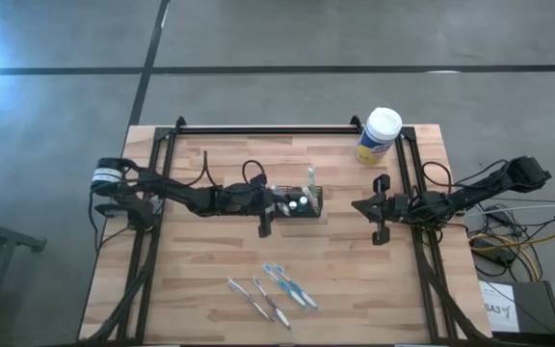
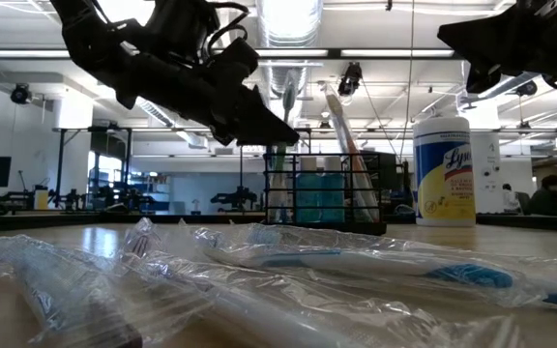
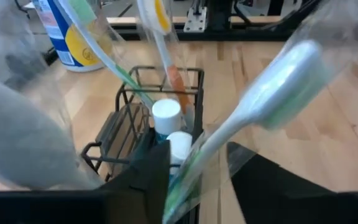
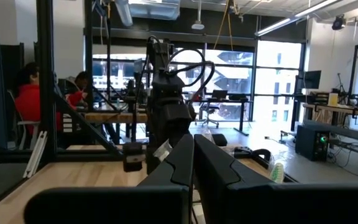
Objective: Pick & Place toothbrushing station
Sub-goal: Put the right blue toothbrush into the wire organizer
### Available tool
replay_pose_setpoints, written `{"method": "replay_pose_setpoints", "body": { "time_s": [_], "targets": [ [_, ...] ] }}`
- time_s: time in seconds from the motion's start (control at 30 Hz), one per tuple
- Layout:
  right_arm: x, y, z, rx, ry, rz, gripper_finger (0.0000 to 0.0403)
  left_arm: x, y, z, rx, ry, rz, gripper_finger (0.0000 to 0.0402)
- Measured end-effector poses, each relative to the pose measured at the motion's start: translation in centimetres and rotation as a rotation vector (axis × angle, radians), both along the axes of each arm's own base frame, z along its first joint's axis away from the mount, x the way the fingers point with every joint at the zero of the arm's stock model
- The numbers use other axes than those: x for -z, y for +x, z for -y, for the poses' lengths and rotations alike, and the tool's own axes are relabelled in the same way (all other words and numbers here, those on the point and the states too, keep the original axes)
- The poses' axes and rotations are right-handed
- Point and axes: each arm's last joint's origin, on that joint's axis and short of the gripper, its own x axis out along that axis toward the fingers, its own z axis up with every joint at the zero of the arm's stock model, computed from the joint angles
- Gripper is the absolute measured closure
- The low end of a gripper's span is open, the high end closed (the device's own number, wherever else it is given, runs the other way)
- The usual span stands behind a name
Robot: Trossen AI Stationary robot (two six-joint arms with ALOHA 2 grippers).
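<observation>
caddy: small black wire-mesh toothbrushing station, upright near the middle of the light wooden slatted table; seen from the low view as a dark grid box
caddy contents: two white-capped tubes standing inside; wrapped brushes leaning out over the rim, one with a pale green handle, one orange-necked
left gripper: dark two-finger left gripper right at the caddy's left side, above its rim; fingers parted, with a clear-wrapped white and green toothbrush lying in the gap between them; cannot tell whether gripped or merely resting there
right gripper: dark right gripper well to the right of the caddy, raised off the table; fingers pressed together, empty
canister: yellow wipes canister with white lid, upright, behind and to the right of the caddy, near the table's back edge
loose brushes: several clear-wrapped toothbrushes with blue accents lying flat on the table, in front of the caddy, well apart from it
room: person in a red top seated far behind the table
</observation>
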Motion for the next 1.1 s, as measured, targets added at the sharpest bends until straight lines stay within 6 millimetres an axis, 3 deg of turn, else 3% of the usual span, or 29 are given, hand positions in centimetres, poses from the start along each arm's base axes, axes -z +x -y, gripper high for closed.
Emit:
{"method": "replay_pose_setpoints", "body": {
  "time_s": [0.3,0.53,0.7,0.8,0.9,1.1],
  "targets": [
    [0.0,0.0,0.0,0.0,-0.001,-0.004,0.0394,-1.6,-0.4,0.1,0.001,-0.033,0.055,0.013],
    [0.1,0.0,0.0,0.002,-0.006,-0.015,0.0394,-4.3,-2.2,0.5,0.138,-0.053,0.062,0.0117],
    [0.2,0.1,0.0,0.001,-0.006,-0.022,0.0394,-6.8,-5.1,0.9,0.254,-0.053,0.004,0.0117],
    [0.2,0.1,0.0,0.002,-0.01,-0.023,0.0394,-7.7,-7.4,1.0,0.27,-0.004,-0.034,0.0128],
    [0.3,0.1,0.0,0.002,-0.013,-0.03,0.0394,-7.3,-10.1,1.0,0.258,0.032,-0.023,0.016],
    [0.3,0.1,0.0,0.009,-0.039,-0.033,0.0394,-4.8,-15.5,0.9,0.249,0.059,0.061,0.0285]
  ]
}}
